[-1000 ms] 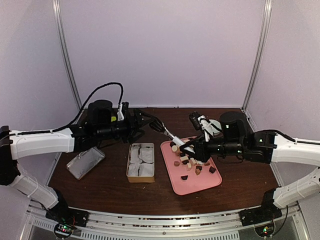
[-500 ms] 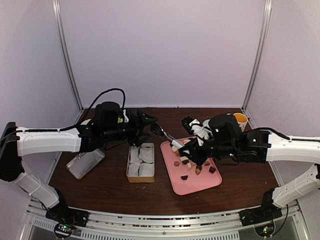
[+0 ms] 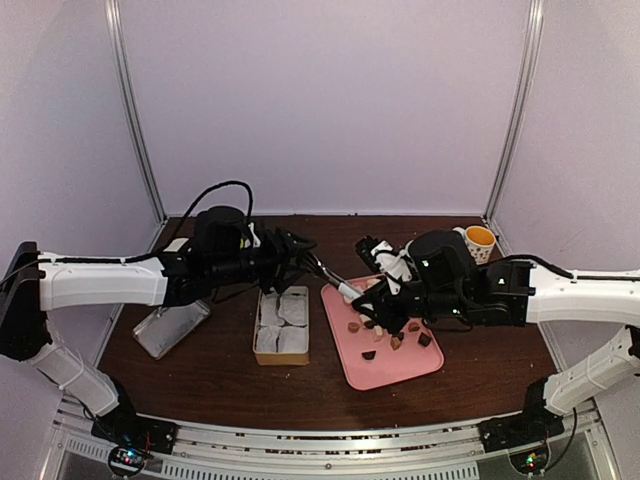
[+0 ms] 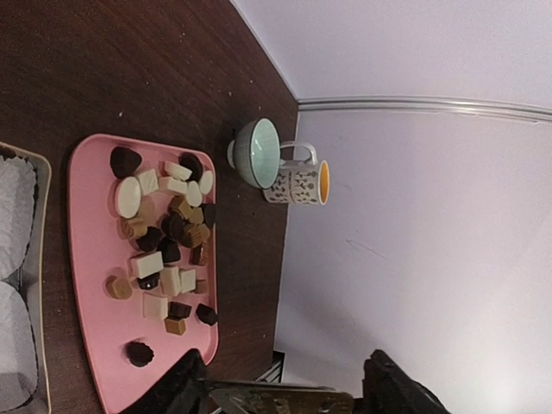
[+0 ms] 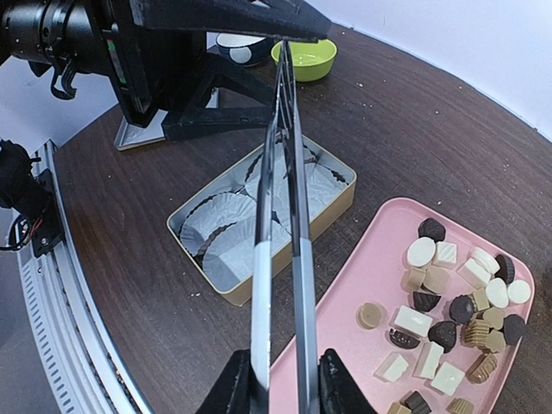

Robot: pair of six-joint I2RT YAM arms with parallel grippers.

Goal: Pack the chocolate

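The dark, caramel and cream bite-size chocolate pieces [image 4: 168, 233] lie clustered on the flat pink plastic tray [image 4: 90, 241], beside the tan rectangular box [image 5: 332, 211] of white paper cups. The right gripper [image 5: 283, 384], cropped at the frame edge, is clamped on the slim silver tongs [image 5: 280, 216]. The tongs' far end meets the left gripper [image 3: 303, 252]; whether that gripper holds them cannot be determined.

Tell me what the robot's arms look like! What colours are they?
Both arms look alike. The left arm and the right arm have long, smooth white shells joined by chunky, round black motor parts. Each ends in a black pincer with two fingers: the left pincer and the right pincer. A thin black cable loops over the left arm.
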